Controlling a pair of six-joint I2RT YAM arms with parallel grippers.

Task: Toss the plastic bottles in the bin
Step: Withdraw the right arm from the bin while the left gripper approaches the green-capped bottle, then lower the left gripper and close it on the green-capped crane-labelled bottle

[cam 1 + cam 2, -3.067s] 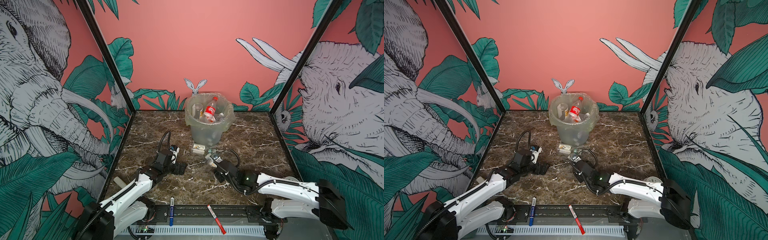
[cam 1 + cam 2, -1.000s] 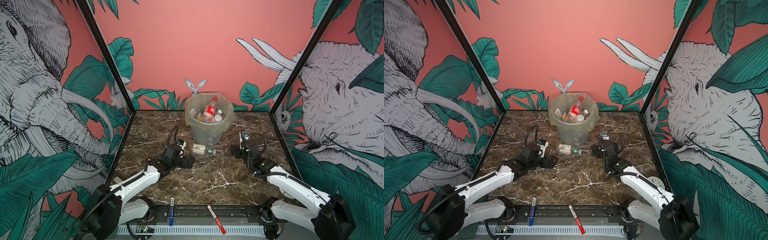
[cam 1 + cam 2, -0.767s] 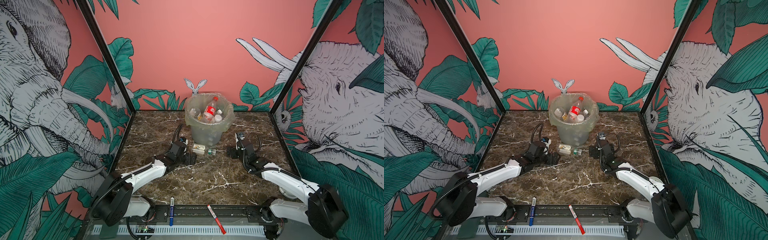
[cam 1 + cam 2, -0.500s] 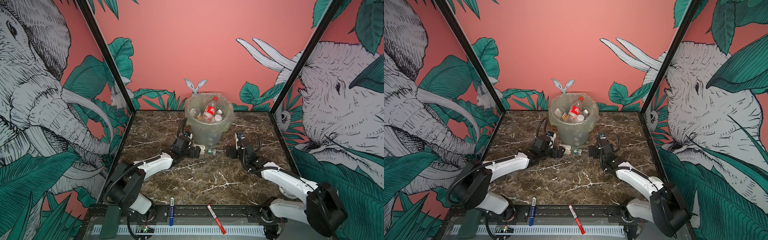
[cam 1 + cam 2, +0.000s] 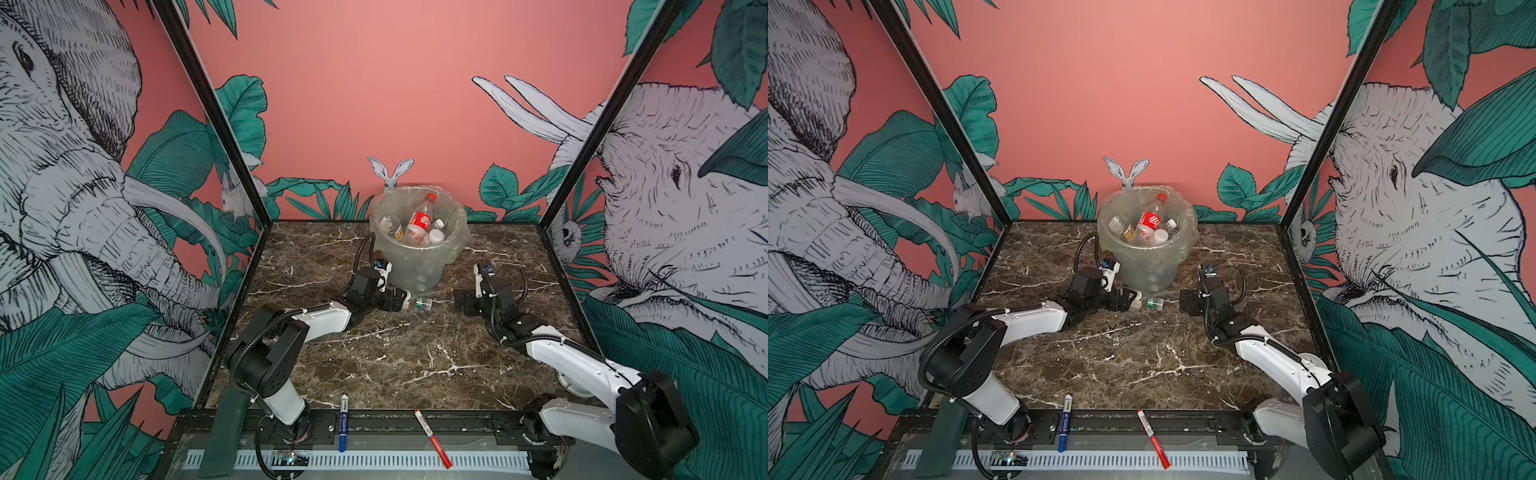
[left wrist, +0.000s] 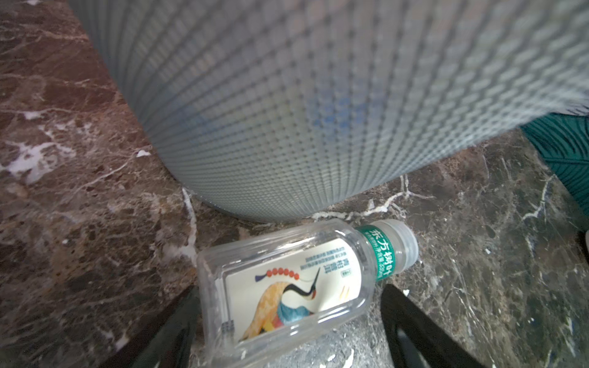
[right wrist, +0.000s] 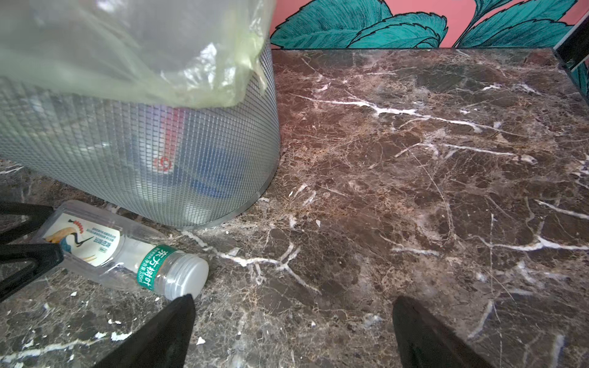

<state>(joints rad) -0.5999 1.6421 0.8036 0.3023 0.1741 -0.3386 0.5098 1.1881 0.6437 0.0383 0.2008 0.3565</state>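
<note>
At the foot of the bin [image 5: 415, 270], near side, a clear bottle [image 6: 296, 280] lies flat on the marble top [image 5: 395, 353] w/ the left gripper [image 6: 288, 291] open astride it, bin wall close behind; the right gripper [image 7: 293, 299] gapes empty near the bin. More bottles [image 5: 417, 220] sit in the bin, a blue marker [image 5: 343, 419] & a red marker [image 5: 432, 432] well off it. In both top views we lose most of that clear bottle under the left gripper; thru the bin wall, only blurs.
</note>
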